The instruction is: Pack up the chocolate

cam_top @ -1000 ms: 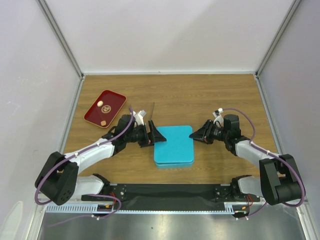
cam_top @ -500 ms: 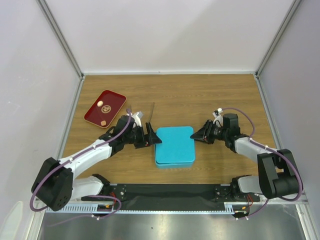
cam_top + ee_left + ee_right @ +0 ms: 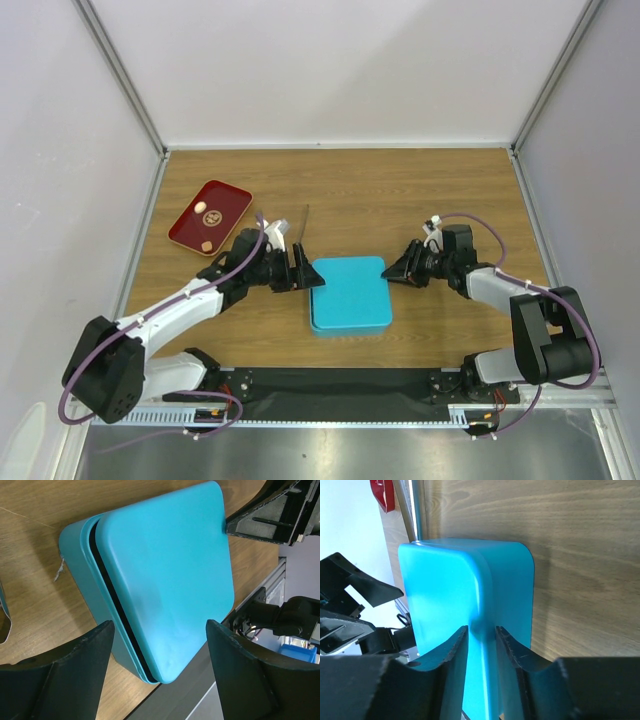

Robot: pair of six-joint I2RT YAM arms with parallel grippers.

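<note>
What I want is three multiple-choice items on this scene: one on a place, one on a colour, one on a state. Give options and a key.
1. The red tray lies:
A) at the far left of the table
B) at its near right corner
C) at its near edge, centre

2. The box is:
A) yellow
B) black
C) teal

3. The left gripper is:
A) shut on the tray
B) open
C) out of view

Key:
1 A, the top view shows the tray far left, apart from the box.
2 C, the body and the lid are both teal.
3 B, its fingers stand wide apart in the left wrist view.
</note>
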